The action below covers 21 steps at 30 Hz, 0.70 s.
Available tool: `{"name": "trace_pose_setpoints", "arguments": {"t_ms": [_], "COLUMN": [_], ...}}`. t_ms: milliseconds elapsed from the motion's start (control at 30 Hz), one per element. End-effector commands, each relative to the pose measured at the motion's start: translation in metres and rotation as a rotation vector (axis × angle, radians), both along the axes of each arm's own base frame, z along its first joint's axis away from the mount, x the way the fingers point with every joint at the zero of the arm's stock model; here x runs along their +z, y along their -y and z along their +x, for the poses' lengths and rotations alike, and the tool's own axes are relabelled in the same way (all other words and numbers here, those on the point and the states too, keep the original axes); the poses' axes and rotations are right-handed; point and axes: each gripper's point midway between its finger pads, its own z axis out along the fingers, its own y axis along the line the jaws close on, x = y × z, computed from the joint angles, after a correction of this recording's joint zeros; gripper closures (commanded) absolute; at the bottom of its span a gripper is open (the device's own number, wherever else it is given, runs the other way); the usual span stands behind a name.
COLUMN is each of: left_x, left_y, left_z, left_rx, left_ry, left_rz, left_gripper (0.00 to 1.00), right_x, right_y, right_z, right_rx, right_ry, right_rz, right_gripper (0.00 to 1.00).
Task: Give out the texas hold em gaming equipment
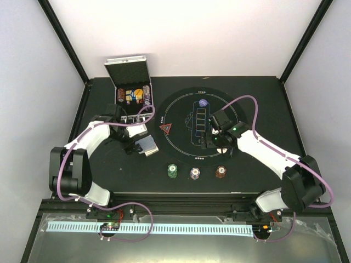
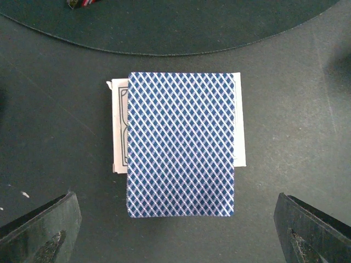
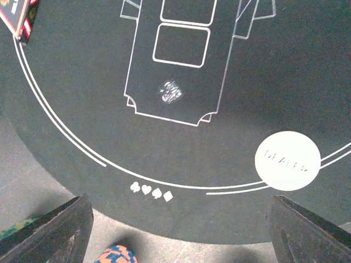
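Observation:
A deck of cards with blue lattice backs (image 2: 181, 145) lies on a white card, on the table just left of the round mat; it also shows in the top view (image 1: 148, 146). My left gripper (image 2: 175, 230) is open and empty, its fingers wide apart just short of the deck (image 1: 137, 145). My right gripper (image 3: 178, 230) is open and empty above the mat's near edge (image 1: 211, 141). A white dealer button (image 3: 287, 160) lies on the mat to the right of it. Green (image 1: 173, 171), white (image 1: 195, 173) and brown-red (image 1: 220, 172) chip stacks stand in front of the mat. A blue button (image 1: 203, 102) and a red triangle token (image 1: 165, 129) lie on the mat.
The round black printed mat (image 1: 184, 145) covers the table's middle. The silver hinged case (image 1: 131, 82) stands open at the back left with more pieces inside. An orange-and-blue chip (image 3: 118, 255) shows at the bottom edge of the right wrist view.

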Motion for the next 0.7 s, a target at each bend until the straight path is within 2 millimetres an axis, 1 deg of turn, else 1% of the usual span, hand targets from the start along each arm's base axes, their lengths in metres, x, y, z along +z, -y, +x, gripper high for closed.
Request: {"name": "trace_pose_setpoints", "arguments": {"t_ms": [0,233,400,500,667], "left_x": [0.002,-0.01,-0.017,-0.02,-0.019], "left_y": [0.003,0.006,0.006,0.004,0.006], "left_z": [0.009,0.003,-0.001,0.002,0.005], "left_rx": [-0.039,-0.044,-0.045,-0.034,-0.038], "left_ry": [0.073,0.064,0.062,0.085,0.108], "left_rz": [0.017,0.032,0.041,0.057,0.064], "left_gripper": [0.01,0.01,0.01,0.01,0.01], "right_x": [0.001,0.004,0.002,0.001,0.001], "right_y": [-0.015,-0.018,-0.018,-0.018,-0.019], "right_z": [-0.008,-0.01,-0.01,-0.011,-0.013], "right_rx": [0.032,0.044,0.044,0.045,0.052], "right_ry": [-0.015,-0.01,-0.014,-0.017,-0.017], "right_rz": [0.061,0.074,0.07,0.071,0.078], "right_gripper": [0.11,0.1,0.1,0.1,0.1]}}
